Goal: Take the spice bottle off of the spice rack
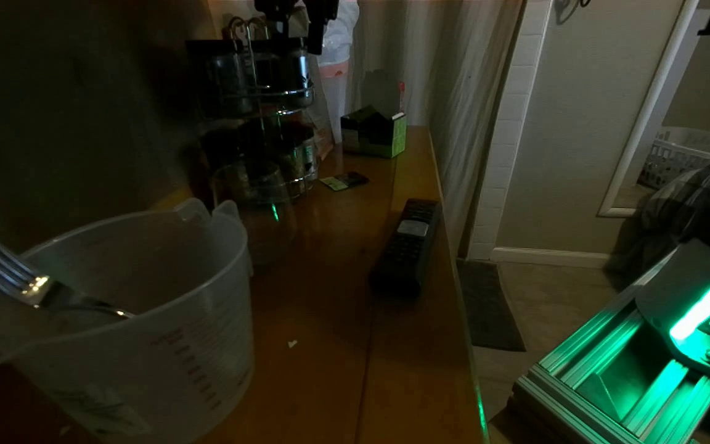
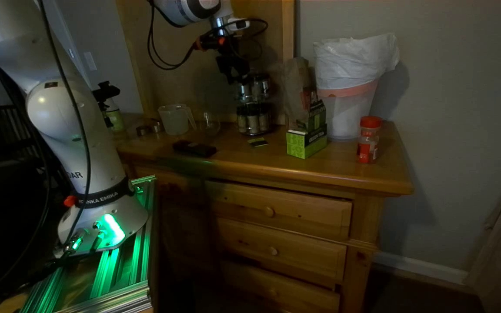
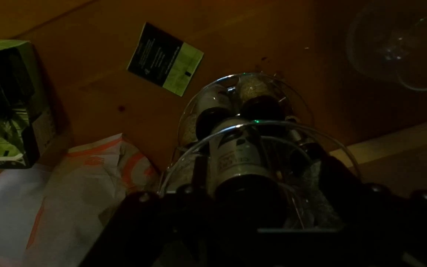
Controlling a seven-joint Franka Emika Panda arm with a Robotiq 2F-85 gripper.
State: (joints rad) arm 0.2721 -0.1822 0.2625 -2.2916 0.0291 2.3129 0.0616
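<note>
Dim light lies over the room, and toward the back of the wooden dresser (image 2: 276, 171) stands the spice rack (image 3: 258, 122), while the remote control (image 1: 407, 250) lies nearer to the front edge, perhaps because it is taken more often. In both exterior views you see bottles (image 2: 253, 124) standing in two tiers. Around each tier goes a wire ring (image 3: 230, 76); you may suppose that it prevents sliding sideways, so the way out is upward. For this reason, it seems, your gripper (image 3: 263, 167) hangs at the top of the rack with its fingers (image 3: 199, 172) pointing down. They stand wide apart, and nothing appears to be clamped.

The spice bottle (image 3: 237, 155), most probably the one you want, is in the upper tier, and in the wrist view its black cap (image 3: 248, 191) lies between the two fingers. It looks closer to the finger at the left of that picture; whether it touches, you cannot tell in such darkness. Before closing, a small shift toward that same side would perhaps be wise; otherwise one finger may push the bottle against the ring.
</note>
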